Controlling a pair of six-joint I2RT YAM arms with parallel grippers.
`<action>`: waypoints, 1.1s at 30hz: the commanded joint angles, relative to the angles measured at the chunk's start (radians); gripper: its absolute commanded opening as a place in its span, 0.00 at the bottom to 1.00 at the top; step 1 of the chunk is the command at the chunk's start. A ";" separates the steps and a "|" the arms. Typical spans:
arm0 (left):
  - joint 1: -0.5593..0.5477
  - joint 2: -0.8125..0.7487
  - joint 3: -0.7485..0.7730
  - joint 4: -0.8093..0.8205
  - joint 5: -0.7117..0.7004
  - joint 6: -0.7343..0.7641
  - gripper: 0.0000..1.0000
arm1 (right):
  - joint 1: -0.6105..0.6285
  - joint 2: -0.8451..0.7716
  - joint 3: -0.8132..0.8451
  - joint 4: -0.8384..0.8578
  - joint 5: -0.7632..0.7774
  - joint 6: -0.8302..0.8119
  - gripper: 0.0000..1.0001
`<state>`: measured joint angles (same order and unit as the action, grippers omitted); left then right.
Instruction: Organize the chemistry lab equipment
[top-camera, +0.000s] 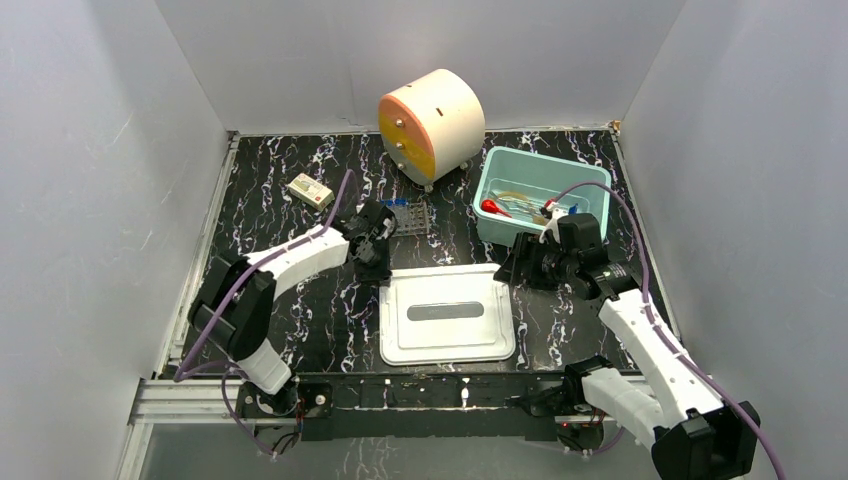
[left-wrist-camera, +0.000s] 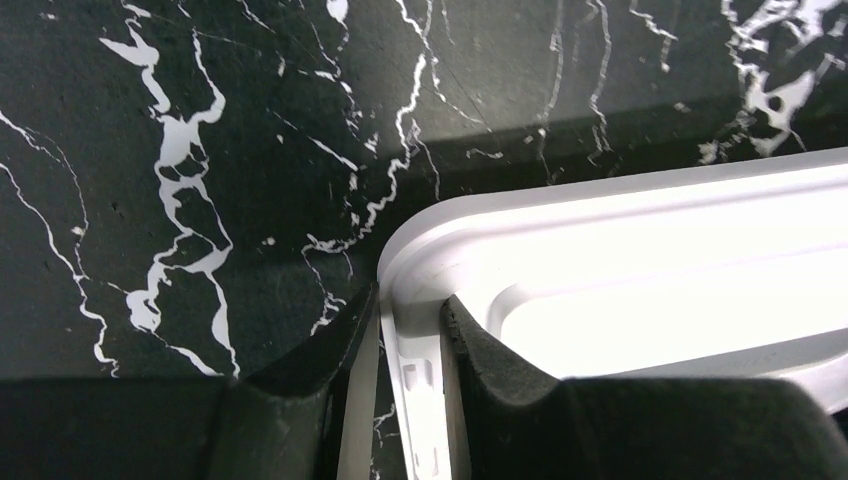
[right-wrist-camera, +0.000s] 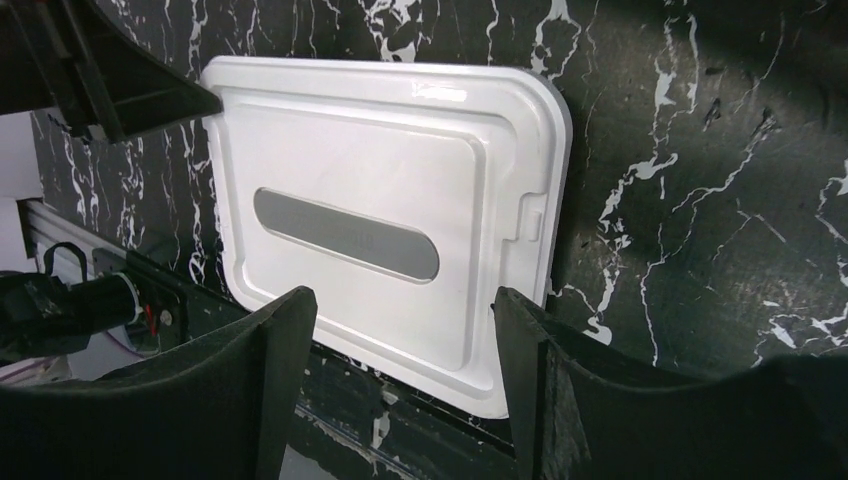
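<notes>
The lab equipment shows in the top view. A small clear tube rack (top-camera: 410, 217) with blue caps stands behind the left arm. Several small items, one red-tipped (top-camera: 491, 208), lie inside the teal tub (top-camera: 500, 170). My left gripper (top-camera: 372, 262) (left-wrist-camera: 410, 300) is shut on the rim of the white lid (top-camera: 447, 313) (left-wrist-camera: 600, 240) at its far left corner, one finger on each side of the rim. My right gripper (top-camera: 515, 265) (right-wrist-camera: 400, 300) stands open above the lid's (right-wrist-camera: 380, 200) far right corner, with nothing between its fingers.
A round cream-and-orange drawer cabinet (top-camera: 432, 122) stands at the back centre. A small cream box (top-camera: 311, 191) lies at the back left. White walls enclose the black marble table (top-camera: 270, 180) on three sides.
</notes>
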<state>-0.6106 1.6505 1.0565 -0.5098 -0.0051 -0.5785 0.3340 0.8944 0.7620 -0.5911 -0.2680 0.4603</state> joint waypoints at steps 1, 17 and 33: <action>0.012 -0.109 -0.032 -0.020 0.078 -0.004 0.15 | -0.002 0.013 -0.031 0.056 -0.071 -0.010 0.75; 0.118 -0.232 -0.152 0.076 0.170 0.065 0.15 | -0.002 0.015 -0.181 0.225 -0.123 0.043 0.76; 0.208 -0.286 -0.184 0.134 0.298 0.067 0.15 | -0.001 0.094 -0.205 0.405 -0.392 0.111 0.75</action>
<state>-0.4263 1.4010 0.8627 -0.3862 0.2157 -0.5114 0.3340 0.9657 0.5255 -0.3073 -0.5144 0.5507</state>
